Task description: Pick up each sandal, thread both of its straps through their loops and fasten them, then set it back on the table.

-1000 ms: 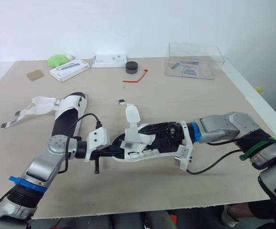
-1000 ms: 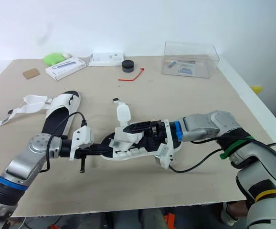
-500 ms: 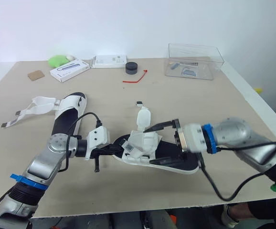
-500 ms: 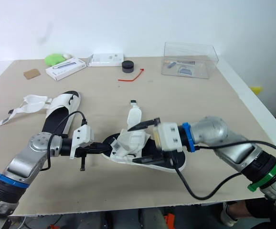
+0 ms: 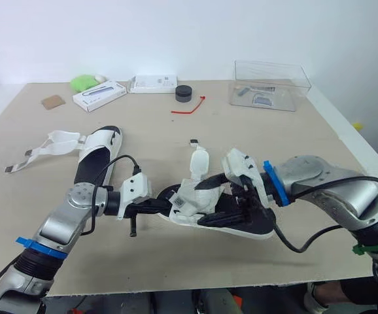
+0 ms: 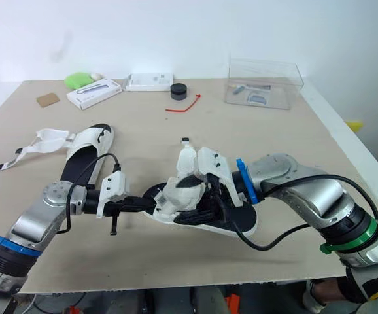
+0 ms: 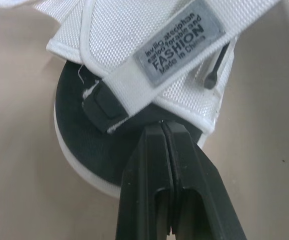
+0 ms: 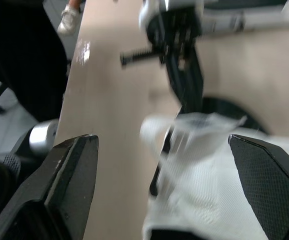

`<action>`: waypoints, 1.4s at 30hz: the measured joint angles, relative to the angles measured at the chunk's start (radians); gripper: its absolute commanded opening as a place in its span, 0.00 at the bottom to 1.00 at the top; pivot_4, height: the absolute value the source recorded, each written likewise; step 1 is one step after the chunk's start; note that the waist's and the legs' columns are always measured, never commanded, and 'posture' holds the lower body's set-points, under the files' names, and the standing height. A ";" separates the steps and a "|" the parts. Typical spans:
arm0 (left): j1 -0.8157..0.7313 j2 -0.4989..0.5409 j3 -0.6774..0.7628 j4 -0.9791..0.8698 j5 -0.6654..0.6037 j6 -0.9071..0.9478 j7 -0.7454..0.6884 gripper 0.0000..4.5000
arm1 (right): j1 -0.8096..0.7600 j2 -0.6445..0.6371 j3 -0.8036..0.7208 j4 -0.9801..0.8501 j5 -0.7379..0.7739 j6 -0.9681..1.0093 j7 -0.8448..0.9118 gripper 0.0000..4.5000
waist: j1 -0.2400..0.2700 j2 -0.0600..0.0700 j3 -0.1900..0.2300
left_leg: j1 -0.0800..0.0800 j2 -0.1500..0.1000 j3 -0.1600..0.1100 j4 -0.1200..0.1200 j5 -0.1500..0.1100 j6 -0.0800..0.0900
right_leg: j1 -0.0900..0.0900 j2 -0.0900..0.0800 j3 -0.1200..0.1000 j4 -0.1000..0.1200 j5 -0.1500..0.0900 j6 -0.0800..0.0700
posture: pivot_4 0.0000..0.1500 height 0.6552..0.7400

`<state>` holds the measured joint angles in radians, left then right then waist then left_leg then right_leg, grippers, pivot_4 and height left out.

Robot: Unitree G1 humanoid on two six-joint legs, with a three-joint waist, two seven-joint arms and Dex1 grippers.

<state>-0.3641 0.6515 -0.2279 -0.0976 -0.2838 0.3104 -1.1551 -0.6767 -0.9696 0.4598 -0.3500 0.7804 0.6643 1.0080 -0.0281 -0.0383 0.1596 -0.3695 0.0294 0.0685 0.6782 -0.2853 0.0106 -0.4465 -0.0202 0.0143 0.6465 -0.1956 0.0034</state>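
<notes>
One sandal (image 5: pixel 244 227), black sole with a white rim, lies at the table's middle front, its white straps (image 5: pixel 190 197) bunched over the toe end and one strap (image 5: pixel 199 160) standing up. My left gripper (image 5: pixel 161 207) is shut and empty at the toe end, with its fingertips (image 7: pixel 163 131) pressed together at the sole's edge. My right gripper (image 5: pixel 216 199) is open around the bunched straps, and the blurred white strap (image 8: pixel 204 200) lies between its fingers (image 8: pixel 79 170). The second sandal (image 5: pixel 97 157) lies at the left, its straps (image 5: pixel 51 144) spread open on the table.
Along the back stand a clear plastic box (image 5: pixel 269 84), a black puck (image 5: pixel 184 93), a red cord (image 5: pixel 189 106), two white boxes (image 5: pixel 99 95) (image 5: pixel 153 83), a green lump (image 5: pixel 82 82) and a brown card (image 5: pixel 51 102). The table's front edge runs close below the arms.
My right gripper, which lay along the sandal a second ago, has drawn back, rolled over, and come in open around the straps. The standing strap shifted right. My left gripper has stayed shut.
</notes>
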 measured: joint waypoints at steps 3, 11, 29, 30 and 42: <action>0.000 0.000 0.000 0.000 0.000 0.002 -0.001 0.00 | 0.009 0.007 -0.029 0.004 -0.009 0.011 0.018 0.99 | 0.000 0.000 0.000 | 0.000 0.000 0.000 0.000 0.000 0.000 | 0.000 0.000 0.000 0.000 -0.001 0.003 | 1.00 1.00; 0.000 0.003 0.003 -0.001 -0.005 0.018 -0.010 0.00 | 0.041 0.088 -0.141 0.004 0.021 0.117 0.039 0.99 | 0.004 0.000 0.000 | 0.000 0.000 -0.002 0.000 0.000 0.000 | 0.001 0.001 -0.001 0.000 -0.001 0.003 | 1.00 1.00; 0.009 0.001 0.003 -0.021 -0.008 0.023 0.003 0.00 | -0.180 0.157 -0.029 0.079 -0.002 0.532 0.128 0.99 | 0.007 0.000 0.000 | -0.001 -0.001 -0.003 0.000 0.000 0.001 | 0.001 -0.001 -0.002 -0.001 0.000 -0.001 | 1.00 1.00; 0.012 0.001 0.004 -0.022 -0.008 0.023 0.006 0.00 | -0.185 0.164 -0.029 0.082 -0.002 0.538 0.131 0.99 | 0.007 0.000 0.000 | -0.001 -0.001 -0.003 0.000 0.000 0.001 | 0.001 -0.001 -0.002 -0.001 0.000 -0.001 | 1.00 1.00; 0.017 -0.001 0.003 -0.030 -0.008 0.024 0.014 0.00 | -0.247 0.310 -0.038 0.164 0.018 0.621 0.142 0.99 | 0.007 0.000 0.000 | -0.002 -0.001 -0.005 0.000 0.000 0.001 | 0.001 -0.001 -0.005 0.000 0.000 -0.001 | 1.00 1.00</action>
<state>-0.3472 0.6505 -0.2250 -0.1271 -0.2922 0.3339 -1.1416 -0.9235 -0.6591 0.4223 -0.1859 0.7989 1.2854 1.1503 -0.0214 -0.0384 0.1595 -0.3712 0.0285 0.0638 0.6785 -0.2856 0.0112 -0.4457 -0.0213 0.0097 0.6461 -0.1954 0.0022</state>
